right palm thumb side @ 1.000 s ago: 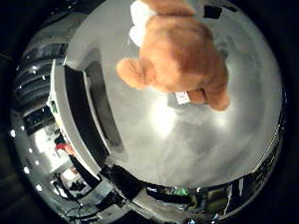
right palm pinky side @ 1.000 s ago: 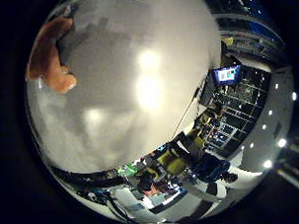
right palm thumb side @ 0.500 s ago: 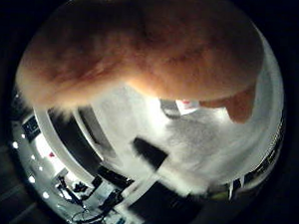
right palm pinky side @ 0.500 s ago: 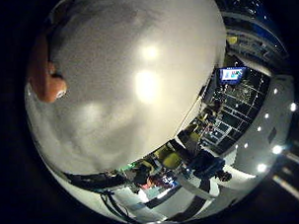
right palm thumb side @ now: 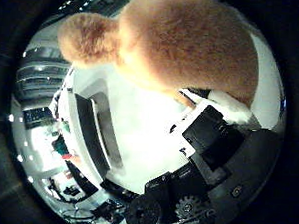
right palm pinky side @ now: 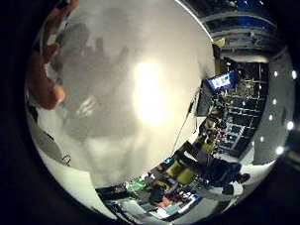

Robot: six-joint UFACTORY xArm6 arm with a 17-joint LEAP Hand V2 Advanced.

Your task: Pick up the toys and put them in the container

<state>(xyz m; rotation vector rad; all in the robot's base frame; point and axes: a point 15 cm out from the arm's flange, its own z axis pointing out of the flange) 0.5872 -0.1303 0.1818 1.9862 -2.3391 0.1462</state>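
Note:
A fluffy orange-brown plush toy (right palm thumb side: 187, 49) fills much of the thumb side view, close against the palm, and a white patch of it rests by the fingers. Its edge also shows in the little finger side view as the plush toy (right palm pinky side: 42, 81). My right hand (right palm thumb side: 207, 154) has its black and white fingers (right palm thumb side: 206, 129) curled in under the toy, so the hand looks shut on it. A long, dark-rimmed grey container (right palm thumb side: 96, 134) lies on the white table (right palm thumb side: 138, 141) beside the toy, near the table's edge.
The pale table top (right palm pinky side: 139, 93) spreads out under the palm, with a bright light glare on it. Beyond its edge are a lit screen (right palm pinky side: 221, 81), chairs and shelves in the room.
The hand's fingers have come into the thumb side view and curled in under the toy. The whole picture has hardly turned. The toy has come closer to the palm.

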